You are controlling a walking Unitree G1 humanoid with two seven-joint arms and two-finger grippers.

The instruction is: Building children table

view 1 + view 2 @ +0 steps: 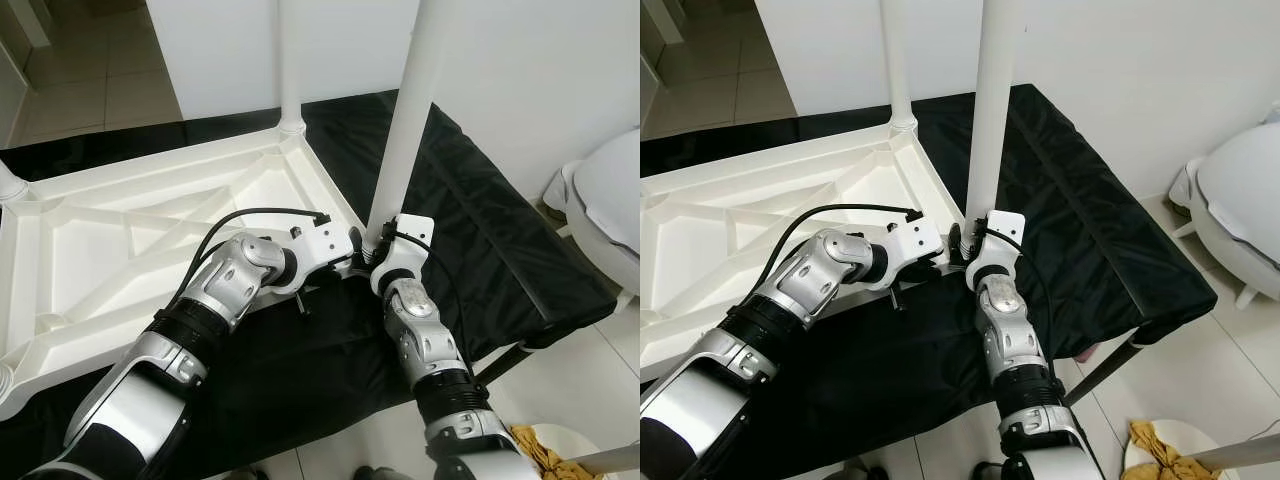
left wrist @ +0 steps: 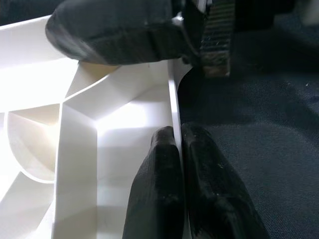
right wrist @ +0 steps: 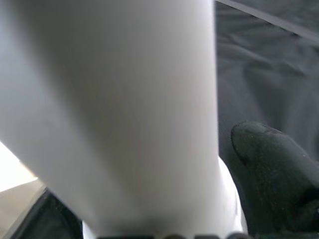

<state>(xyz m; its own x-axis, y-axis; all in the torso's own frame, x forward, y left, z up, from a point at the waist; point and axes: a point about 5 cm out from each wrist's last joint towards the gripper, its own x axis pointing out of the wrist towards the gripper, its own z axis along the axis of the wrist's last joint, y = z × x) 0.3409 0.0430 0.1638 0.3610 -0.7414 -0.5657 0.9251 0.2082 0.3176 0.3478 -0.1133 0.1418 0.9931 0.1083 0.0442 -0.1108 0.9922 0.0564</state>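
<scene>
The white plastic tabletop (image 1: 120, 250) lies upside down on a black cloth, its ribbed underside facing up. One white leg (image 1: 289, 60) stands in its far corner socket. A second white leg (image 1: 408, 120) stands upright at the near right corner, and my right gripper (image 1: 376, 246) is open around its base; the right wrist view has the leg (image 3: 124, 109) against one black finger (image 3: 274, 169). My left gripper (image 1: 350, 264) is shut on the tabletop's thin rim (image 2: 173, 104) beside that corner, with its fingers (image 2: 159, 189) pinching the edge from both sides.
The black cloth (image 1: 480, 220) covers a low bench whose right edge drops to a tiled floor. A white rounded fixture (image 1: 610, 195) stands to the right. A basin with a yellow rag (image 1: 545, 452) sits at the lower right. A white wall rises behind.
</scene>
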